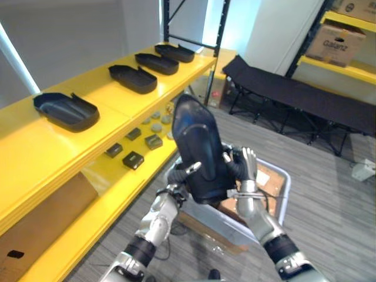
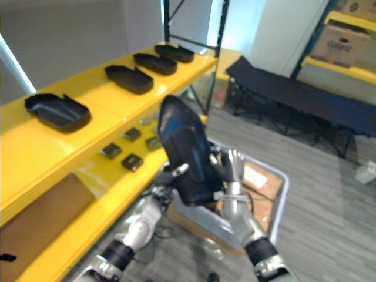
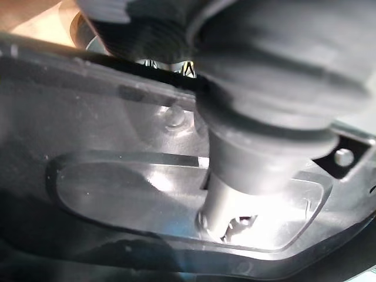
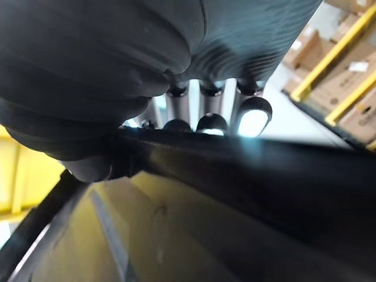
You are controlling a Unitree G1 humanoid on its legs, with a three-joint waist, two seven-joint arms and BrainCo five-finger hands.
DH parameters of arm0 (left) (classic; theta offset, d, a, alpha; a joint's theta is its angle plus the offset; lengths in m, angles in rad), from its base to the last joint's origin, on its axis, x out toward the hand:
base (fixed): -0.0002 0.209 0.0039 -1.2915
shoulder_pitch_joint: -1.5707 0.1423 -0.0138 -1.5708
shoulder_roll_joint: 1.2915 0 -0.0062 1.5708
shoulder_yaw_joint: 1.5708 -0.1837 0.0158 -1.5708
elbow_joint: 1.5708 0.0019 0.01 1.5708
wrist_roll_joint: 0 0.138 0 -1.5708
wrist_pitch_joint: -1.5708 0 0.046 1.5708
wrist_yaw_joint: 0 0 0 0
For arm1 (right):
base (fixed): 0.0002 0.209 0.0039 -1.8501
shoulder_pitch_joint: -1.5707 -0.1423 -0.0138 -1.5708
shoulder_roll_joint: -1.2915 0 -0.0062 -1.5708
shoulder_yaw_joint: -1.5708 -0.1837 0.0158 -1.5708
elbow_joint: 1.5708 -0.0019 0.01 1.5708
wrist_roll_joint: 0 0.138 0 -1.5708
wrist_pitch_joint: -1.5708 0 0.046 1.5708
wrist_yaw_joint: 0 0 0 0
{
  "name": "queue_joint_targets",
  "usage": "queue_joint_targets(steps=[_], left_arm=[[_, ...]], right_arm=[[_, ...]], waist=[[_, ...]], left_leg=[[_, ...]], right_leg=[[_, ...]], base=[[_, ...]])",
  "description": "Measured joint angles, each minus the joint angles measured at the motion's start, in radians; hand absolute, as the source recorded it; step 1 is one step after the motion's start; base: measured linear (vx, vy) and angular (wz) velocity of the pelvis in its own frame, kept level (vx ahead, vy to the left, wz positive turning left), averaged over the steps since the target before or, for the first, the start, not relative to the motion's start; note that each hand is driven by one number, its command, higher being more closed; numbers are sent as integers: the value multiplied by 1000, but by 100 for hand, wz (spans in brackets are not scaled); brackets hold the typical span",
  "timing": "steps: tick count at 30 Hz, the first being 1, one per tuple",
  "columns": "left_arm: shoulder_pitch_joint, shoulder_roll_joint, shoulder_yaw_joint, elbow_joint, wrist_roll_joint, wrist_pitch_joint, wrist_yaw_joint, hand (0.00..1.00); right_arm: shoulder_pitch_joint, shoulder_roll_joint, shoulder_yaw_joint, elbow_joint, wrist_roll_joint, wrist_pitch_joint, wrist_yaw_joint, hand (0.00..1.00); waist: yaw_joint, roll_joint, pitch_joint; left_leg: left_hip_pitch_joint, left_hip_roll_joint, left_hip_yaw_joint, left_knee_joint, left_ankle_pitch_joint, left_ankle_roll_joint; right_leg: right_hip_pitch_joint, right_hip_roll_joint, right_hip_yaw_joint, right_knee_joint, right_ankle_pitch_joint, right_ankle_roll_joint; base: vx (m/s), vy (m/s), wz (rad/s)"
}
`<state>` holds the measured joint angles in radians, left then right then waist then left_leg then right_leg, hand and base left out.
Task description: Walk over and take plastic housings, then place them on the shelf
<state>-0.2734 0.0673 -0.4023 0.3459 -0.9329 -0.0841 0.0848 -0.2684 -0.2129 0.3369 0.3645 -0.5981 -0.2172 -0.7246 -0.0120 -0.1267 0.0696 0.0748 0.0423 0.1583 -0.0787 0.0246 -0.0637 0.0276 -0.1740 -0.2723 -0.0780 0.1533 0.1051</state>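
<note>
The left hand (image 1: 178, 176) and right hand (image 1: 244, 167) pinch a black housing (image 1: 197, 147) upright above a grey bin (image 1: 283, 182). Four housings (image 1: 66, 110) line the yellow shelf (image 1: 117, 110); a black cot (image 1: 294, 94) stands on the grey floor (image 1: 323, 200).

This is a storeroom or warehouse bay. Long yellow shelves (image 1: 111, 106) on dark steel uprights carry a row of black plastic housings (image 1: 133, 79) and small parts (image 1: 133, 159), and more yellow racking across the grey floor (image 1: 329, 194) holds cardboard boxes (image 1: 335, 41).
</note>
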Motion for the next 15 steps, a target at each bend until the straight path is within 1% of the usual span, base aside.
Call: queue_joint_targets(steps=[4,7,8,9,10,11,13,14,15], left_arm=[[0,-1,-2,0,13,-3,0,100],[0,0,-3,0,50,-20,1,100],[0,-1,-3,0,71,-28,10,100],[0,-1,-5,0,83,-45,11,100],[0,-2,-6,-1,88,-51,11,100],[0,-4,-9,-1,91,-60,15,100],[0,-4,-12,-3,127,-84,24,100],[0,-4,-11,-8,133,-90,29,100],[-1,-3,-9,-20,170,-94,48,100]], right_arm=[[0,2,5,-5,19,0,-3,100],[0,3,17,-11,37,0,-17,100],[0,4,24,-19,37,0,-17,100],[0,6,30,-33,41,0,-17,100],[0,7,32,-37,49,0,-17,100],[0,7,35,-42,61,0,-16,0],[0,9,38,-43,88,-8,-5,0],[0,10,40,-45,109,-26,11,0],[0,8,42,-45,142,-54,34,0]], waist=[[0,0,0],[0,1,1],[0,1,1],[-1,1,1],[-1,1,2],[0,2,2],[0,5,5],[0,7,7],[0,9,11]], left_leg=[[1,0,0,0,0,0],[7,1,2,0,-2,-2],[11,1,4,0,-2,-3],[11,2,5,0,-3,-3],[11,2,5,0,-3,-4],[11,2,5,0,-3,-4],[11,3,5,0,-3,-4],[11,3,5,0,-3,-4],[11,4,5,0,-4,-5]], right_leg=[[0,0,0,0,0,0],[6,1,1,0,0,-1],[8,1,3,0,-1,-1],[8,2,4,0,-1,-2],[8,2,4,0,-1,-2],[8,2,4,0,-2,-3],[7,3,4,0,-2,-4],[7,3,4,0,-2,-4],[7,3,4,0,-3,-4]], base=[[0,0,0],[0,0,-1],[0,0,-5],[0,0,-4],[0,0,0],[0,0,0],[0,0,0],[0,0,0],[0,0,0]])
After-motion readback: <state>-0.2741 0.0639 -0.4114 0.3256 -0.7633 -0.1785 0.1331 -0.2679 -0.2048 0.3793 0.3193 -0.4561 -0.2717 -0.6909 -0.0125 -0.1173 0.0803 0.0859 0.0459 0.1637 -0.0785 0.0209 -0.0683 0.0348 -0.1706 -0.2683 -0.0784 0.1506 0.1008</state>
